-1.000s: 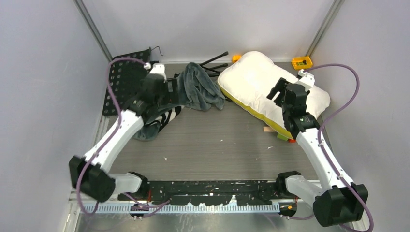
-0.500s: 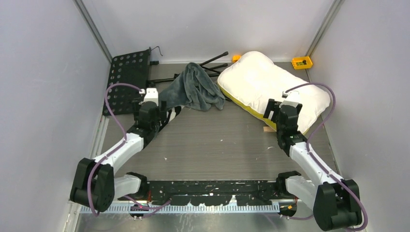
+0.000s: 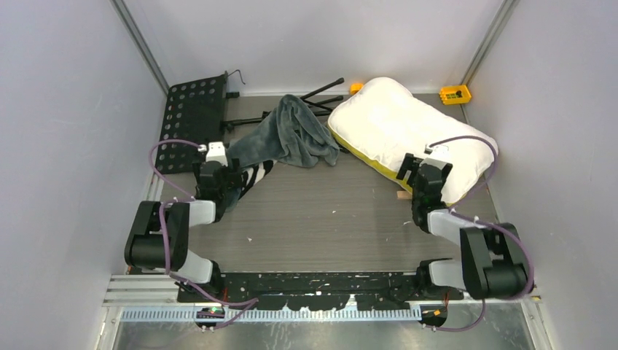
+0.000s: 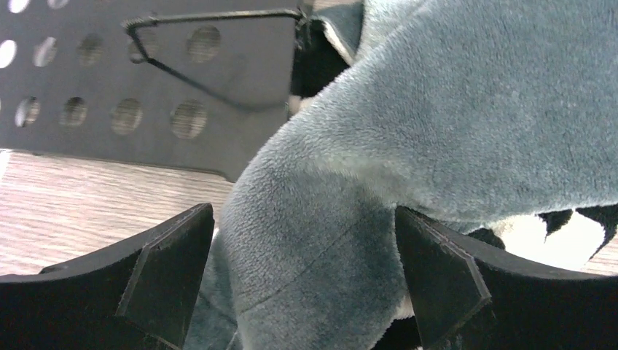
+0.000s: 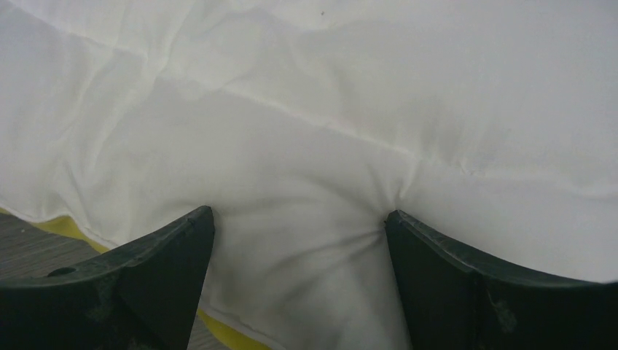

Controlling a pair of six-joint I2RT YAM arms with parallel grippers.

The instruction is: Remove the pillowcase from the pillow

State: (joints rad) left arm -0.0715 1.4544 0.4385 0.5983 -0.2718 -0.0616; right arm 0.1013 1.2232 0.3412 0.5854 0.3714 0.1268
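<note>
The dark grey-teal pillowcase lies crumpled on the table at the back centre, off the pillow, its black-and-white patterned edge trailing toward the left arm. The white pillow with a yellow side band lies at the back right. My left gripper is open, its jaws wide on either side of a fold of the pillowcase. My right gripper is open at the pillow's near edge. In the right wrist view white pillow fabric bulges between its spread jaws.
A black perforated panel lies at the back left and also shows in the left wrist view. Black rods lie behind the pillowcase. A yellow block and an orange piece sit by the back wall. A small wooden block lies near the pillow.
Both arms have folded back toward the near edge. The left gripper has come down along the pillowcase to its near end. The right gripper has drawn back to the pillow's near edge.
</note>
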